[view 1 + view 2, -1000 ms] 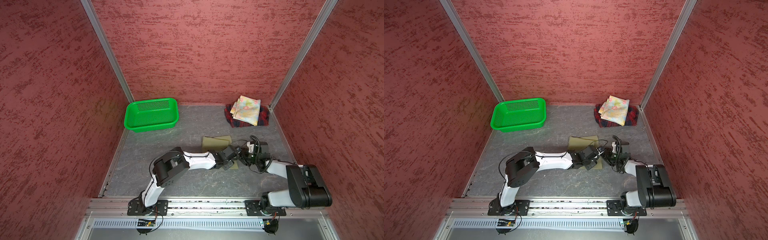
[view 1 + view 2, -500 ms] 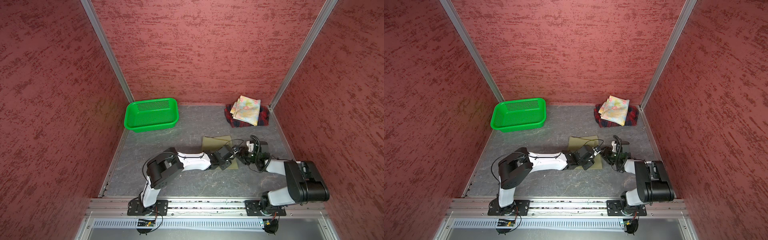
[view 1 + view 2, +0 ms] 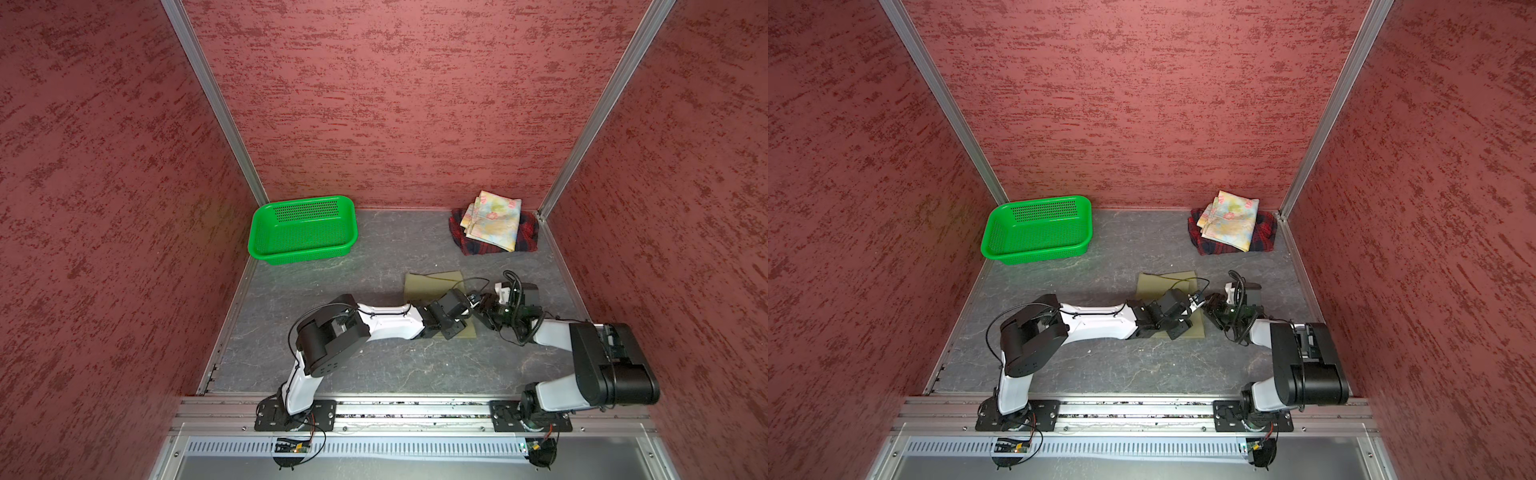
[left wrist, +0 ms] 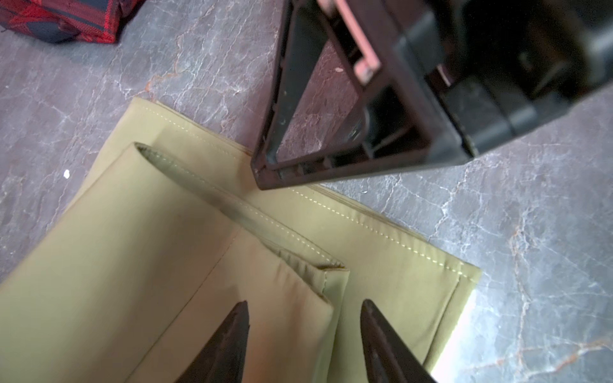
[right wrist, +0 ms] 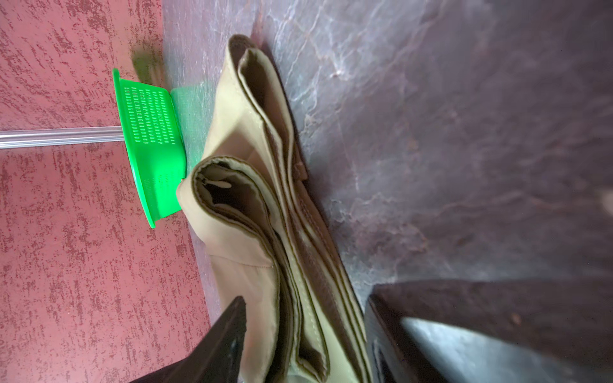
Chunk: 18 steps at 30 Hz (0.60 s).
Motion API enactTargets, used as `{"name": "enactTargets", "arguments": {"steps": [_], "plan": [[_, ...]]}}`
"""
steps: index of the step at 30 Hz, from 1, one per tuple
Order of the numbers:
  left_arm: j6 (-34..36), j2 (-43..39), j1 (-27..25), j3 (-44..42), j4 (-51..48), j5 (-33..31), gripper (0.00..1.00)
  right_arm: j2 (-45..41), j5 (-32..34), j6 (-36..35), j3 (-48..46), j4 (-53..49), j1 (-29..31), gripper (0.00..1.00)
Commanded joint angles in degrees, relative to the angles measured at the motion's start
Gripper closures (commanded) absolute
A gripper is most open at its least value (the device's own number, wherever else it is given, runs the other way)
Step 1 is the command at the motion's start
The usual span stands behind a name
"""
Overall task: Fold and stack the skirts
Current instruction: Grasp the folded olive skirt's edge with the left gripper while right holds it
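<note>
Right wrist view catches the khaki skirt edge-on: a slack stack of folds lying on the table. Its near edge sits between the parted jaws of the right gripper, which straddles it unclenched (the layers there gape, nothing looks squeezed). My worry is that closing here would catch only some layers, and the loose upper roll would then spill open on the lift. Both top views also show the two grippers almost nose to nose, so a careless move could knock them together or drag the cloth askew.

The left gripper hovers released, fingers apart just above the corner of the folded flap, gripping nothing. The skirt lies mid-table, well apart from the plaid skirt and the flowered skirt resting on it in the back right corner. A green basket stands back left.
</note>
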Motion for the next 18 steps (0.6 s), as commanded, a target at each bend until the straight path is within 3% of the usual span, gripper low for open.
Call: {"name": "enactTargets", "arguments": {"steps": [1,10,13,18], "plan": [[0.87,1.9,-0.07,0.9,0.3,1.56,0.45,0.39,2.65,-0.14,-0.82,-4.53,-0.7,0.41],[0.35,4.47,-0.08,1.67,-0.48,2.27,0.41,0.62,2.65,-0.53,-0.29,-5.07,-1.37,0.41],[-0.21,5.39,0.25,1.63,0.25,2.2,0.6,-0.12,3.72,-1.14,-0.08,-6.63,-1.32,0.41],[-1.02,5.61,0.93,1.98,1.1,2.69,0.77,-1.85,4.75,-2.12,-0.64,-8.04,-1.34,0.41]]}}
